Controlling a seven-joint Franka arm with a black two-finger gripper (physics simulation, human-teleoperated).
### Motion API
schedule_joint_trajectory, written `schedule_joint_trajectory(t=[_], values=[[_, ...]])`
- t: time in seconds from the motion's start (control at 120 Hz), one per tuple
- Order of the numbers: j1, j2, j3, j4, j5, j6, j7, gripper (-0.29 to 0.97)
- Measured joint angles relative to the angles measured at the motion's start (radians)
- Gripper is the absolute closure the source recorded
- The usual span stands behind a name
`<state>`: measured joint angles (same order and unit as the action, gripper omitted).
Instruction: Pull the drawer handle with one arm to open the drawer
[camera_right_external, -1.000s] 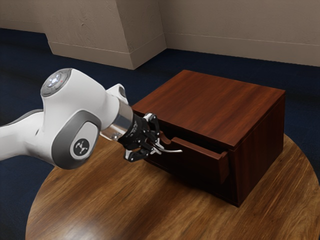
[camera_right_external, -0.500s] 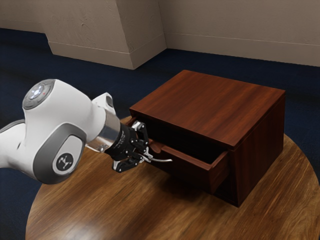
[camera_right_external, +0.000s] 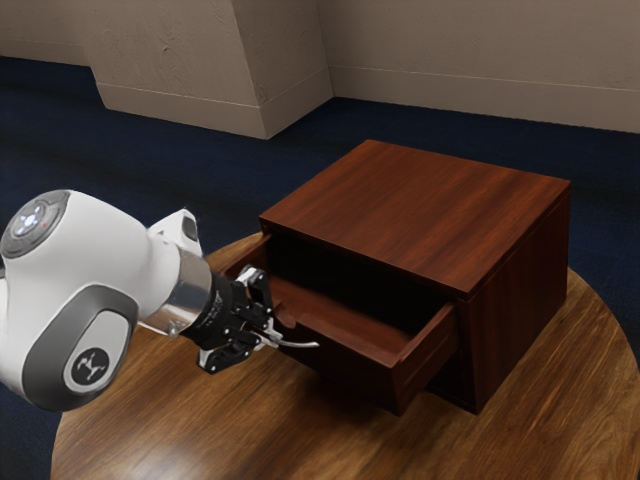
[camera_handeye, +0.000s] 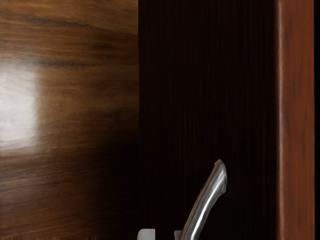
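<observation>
Found the gripper (camera_right_external: 262, 336) closed to a narrow gap on the handle (camera_right_external: 297, 343), fingers pinching the thin silver bar from two sides at its near end. Located the handle on the outer face of the drawer (camera_right_external: 345, 350), projecting toward 9 o'clock in the exterior view. Noted the drawer standing well out of the cabinet (camera_right_external: 430, 205), extended toward 7 o'clock, interior exposed and dark. Placed the cabinet on the round wooden table (camera_right_external: 300, 440), toward 3 o'clock on its surface. Recorded the white arm (camera_right_external: 90, 290) entering from 9 o'clock, wrist aimed at the drawer. In the wrist view, saw the handle (camera_handeye: 207, 197) as a curved metal bar leading away from the hand across the dark drawer front (camera_handeye: 200, 90), with the table (camera_handeye: 65, 100) beside that panel and a reddish wooden edge (camera_handeye: 297, 100) on the panel's other side.
</observation>
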<state>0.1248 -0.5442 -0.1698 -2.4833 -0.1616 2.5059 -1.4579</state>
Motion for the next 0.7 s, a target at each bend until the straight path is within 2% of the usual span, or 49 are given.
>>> schedule_joint_trajectory(t=[0.7], values=[[0.000, -0.115, -0.011, -0.081, -0.021, 0.005, 0.000, 0.77]])
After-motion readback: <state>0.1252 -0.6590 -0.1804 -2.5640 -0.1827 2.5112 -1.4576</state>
